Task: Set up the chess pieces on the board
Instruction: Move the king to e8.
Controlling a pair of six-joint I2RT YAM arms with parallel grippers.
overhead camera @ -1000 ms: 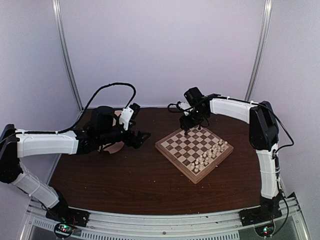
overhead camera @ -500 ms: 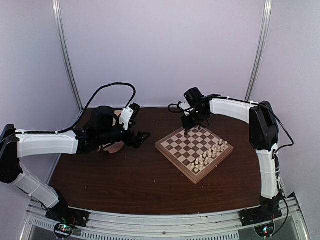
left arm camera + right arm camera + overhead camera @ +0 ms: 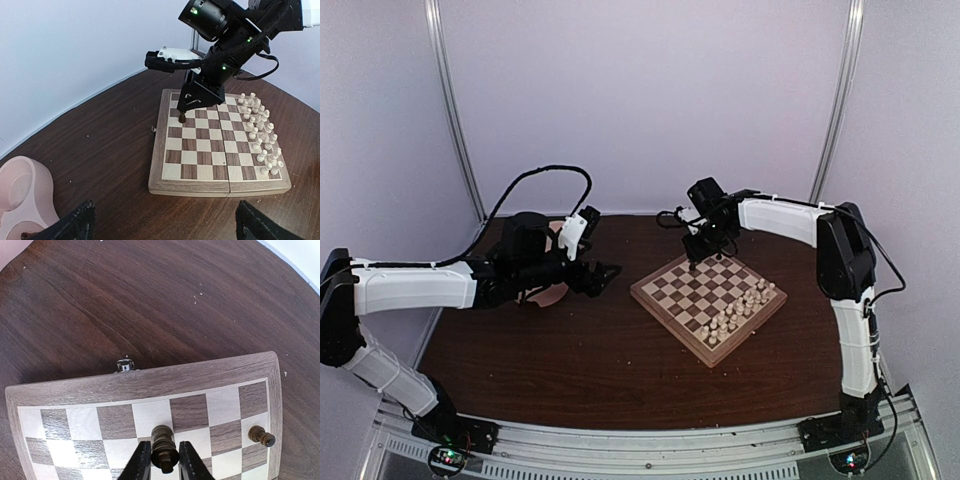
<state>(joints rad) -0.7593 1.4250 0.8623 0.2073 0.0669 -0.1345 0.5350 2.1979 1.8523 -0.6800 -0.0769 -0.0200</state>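
Note:
The board (image 3: 692, 300) lies right of centre on the dark table, and its tan border (image 3: 150, 380) crosses the middle of the right wrist view. My right gripper (image 3: 161, 463) is down at the board's far edge (image 3: 165, 107), shut on a dark chess piece (image 3: 164, 446) that stands upright on a square near the rim. A second dark piece (image 3: 261, 436) stands near the board's corner. My left gripper (image 3: 610, 272) hovers over the table left of the board, open wide with nothing between its fingertips (image 3: 75, 222).
Cream chessmen (image 3: 740, 310) stand in two rows along the board's right side (image 3: 260, 135). A pink double bowl (image 3: 22, 200) sits at the left under my left arm. A small metal latch (image 3: 125, 365) sticks out of the board's far edge.
The right jaws have narrowed onto the dark piece. Neither arm has visibly shifted, and the left gripper stays wide open.

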